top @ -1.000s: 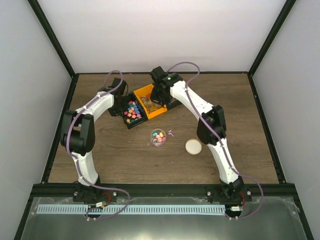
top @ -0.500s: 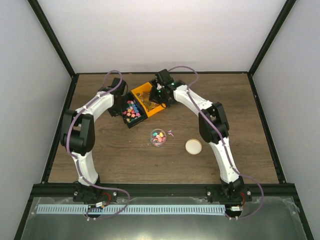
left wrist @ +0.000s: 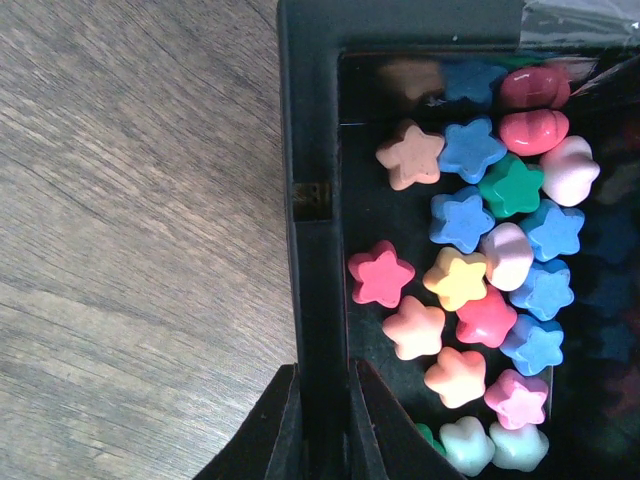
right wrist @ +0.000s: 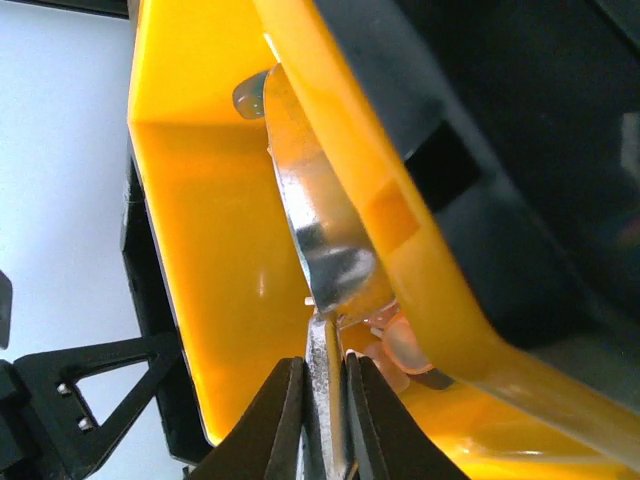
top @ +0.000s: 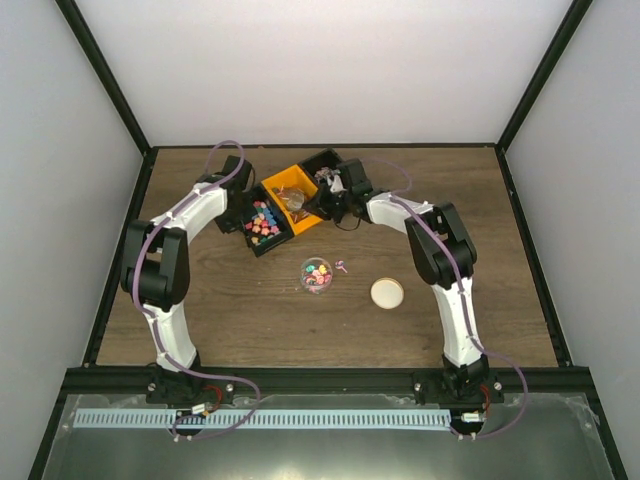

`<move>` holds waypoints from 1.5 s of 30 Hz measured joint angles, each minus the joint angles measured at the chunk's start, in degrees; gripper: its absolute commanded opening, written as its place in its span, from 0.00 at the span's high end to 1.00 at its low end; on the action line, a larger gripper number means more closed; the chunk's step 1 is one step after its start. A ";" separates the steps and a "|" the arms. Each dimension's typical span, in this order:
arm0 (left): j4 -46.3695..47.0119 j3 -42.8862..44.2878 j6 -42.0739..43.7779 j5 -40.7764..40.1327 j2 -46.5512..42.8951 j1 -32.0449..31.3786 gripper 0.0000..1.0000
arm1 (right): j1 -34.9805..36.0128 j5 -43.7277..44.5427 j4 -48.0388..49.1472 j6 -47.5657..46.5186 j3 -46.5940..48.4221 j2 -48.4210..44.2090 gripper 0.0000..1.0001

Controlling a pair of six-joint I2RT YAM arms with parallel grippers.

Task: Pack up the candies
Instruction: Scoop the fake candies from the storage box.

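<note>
About twenty tiny star and round candies (left wrist: 459, 278) in pink, blue, green, yellow and red lay flat in one black plastic box (left wrist: 312, 150). Their heap ran along the box's length. A few more sat in one clear round jar (top: 303, 274), near one cream round lid (top: 387, 292). The left gripper (left wrist: 325, 420) pinched the black plastic box by its wall. The right gripper (right wrist: 322, 410) squeezed one shiny metal spoon (right wrist: 325, 260) inside one orange plastic box (right wrist: 200, 200).

Between the left fingers (left wrist: 281, 438), the black bin (left wrist: 318, 200) is looking like matt plastic, the candies (left wrist: 470, 150) inside gleaming smooth, the tabletop (left wrist: 130, 250) showing dull wood grain. Between the right fingers (right wrist: 283, 420), a polished metal spoon (right wrist: 325, 262) is shining against a glossy yellow plastic bin (right wrist: 210, 230).
</note>
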 measured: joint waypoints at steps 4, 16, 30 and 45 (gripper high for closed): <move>-0.04 0.00 0.11 -0.11 0.00 0.00 0.96 | -0.50 -1.79 3.45 2.93 -1.90 -0.11 0.99; -0.42 -0.02 0.87 -0.46 -0.09 0.02 0.96 | -2.99 -8.17 26.23 18.67 -20.26 -5.51 0.99; -0.74 0.00 2.21 -0.42 -0.09 0.04 0.96 | -4.59 -12.46 51.04 33.46 -30.36 -5.51 0.99; -0.98 0.24 2.23 -0.35 0.07 0.09 0.96 | -3.23 -20.55 50.73 31.30 -31.87 -10.01 0.99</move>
